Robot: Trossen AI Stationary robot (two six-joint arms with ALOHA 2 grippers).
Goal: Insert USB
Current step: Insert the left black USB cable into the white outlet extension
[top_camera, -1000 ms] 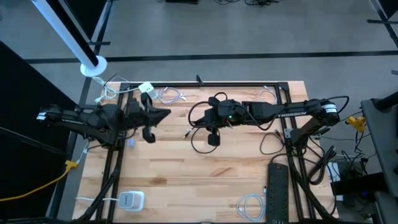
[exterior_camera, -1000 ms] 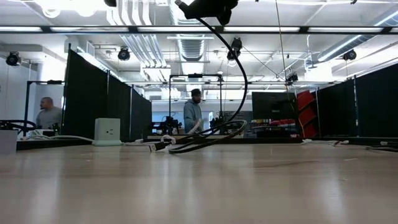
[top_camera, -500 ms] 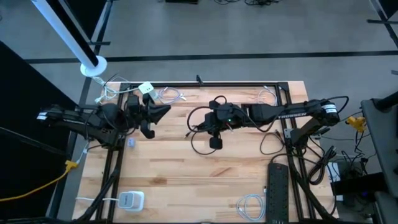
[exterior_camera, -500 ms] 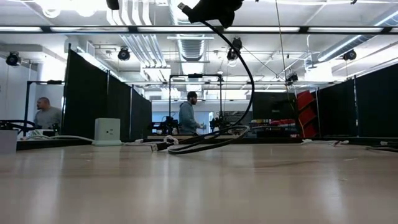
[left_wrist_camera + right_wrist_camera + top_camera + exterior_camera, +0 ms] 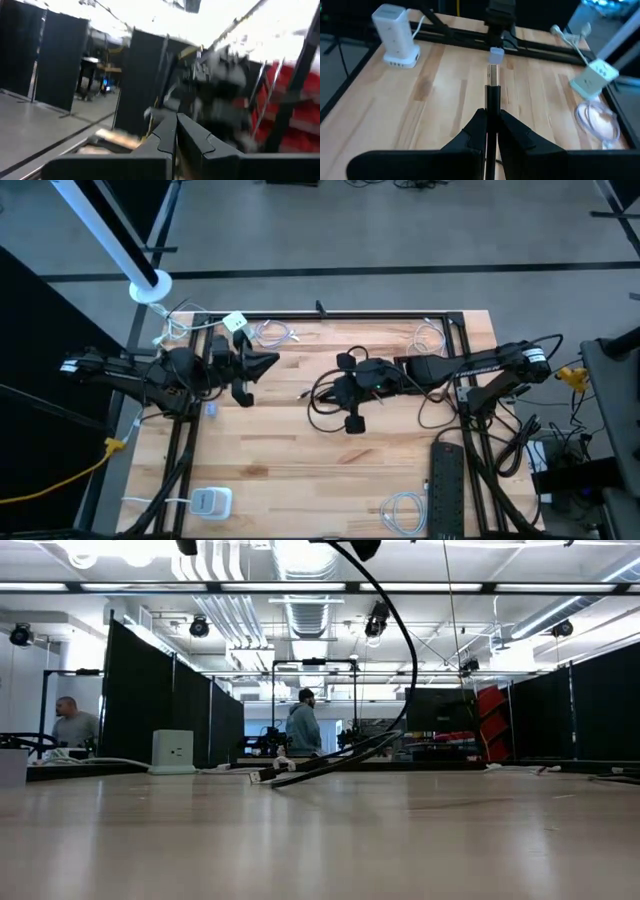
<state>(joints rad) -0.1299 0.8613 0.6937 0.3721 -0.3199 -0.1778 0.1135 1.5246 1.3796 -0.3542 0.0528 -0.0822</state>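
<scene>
**Right arm carrying a USB plug above the tabletop**

High view: The wooden tabletop [image 5: 300, 470] is seen from straight above. The right end effector [image 5: 352, 392] is reaching over the middle of it, with a black cable [image 5: 325, 405] looping beneath and beside it. The left end effector [image 5: 262, 363] is hovering over the far left part, pointing toward the right arm. A white charger [image 5: 211, 501] is lying near the front left corner, and a small white adapter [image 5: 234, 322] is sitting by the far left edge. A black power strip [image 5: 445, 485] is lying along the right side.

Low view: The cable [image 5: 330, 760] is hanging down from above and trailing across the surface. A white cube [image 5: 172, 751] is standing at the far left. A person [image 5: 301, 727] is standing in the room behind.

Left wrist view: The left end effector [image 5: 176, 131] is pressed fully shut and holding nothing. It is facing the room, blurred.

Right wrist view: The right end effector [image 5: 490, 125] is clamping nearly shut on the USB plug [image 5: 493, 80], whose metal tip is pointing forward, well apart from the charger [image 5: 396, 35] ahead.

The carrying step seems to be in hand. The next move probably calls for bringing the plug to a port, lining up its tip squarely, then pushing straight in.
</scene>
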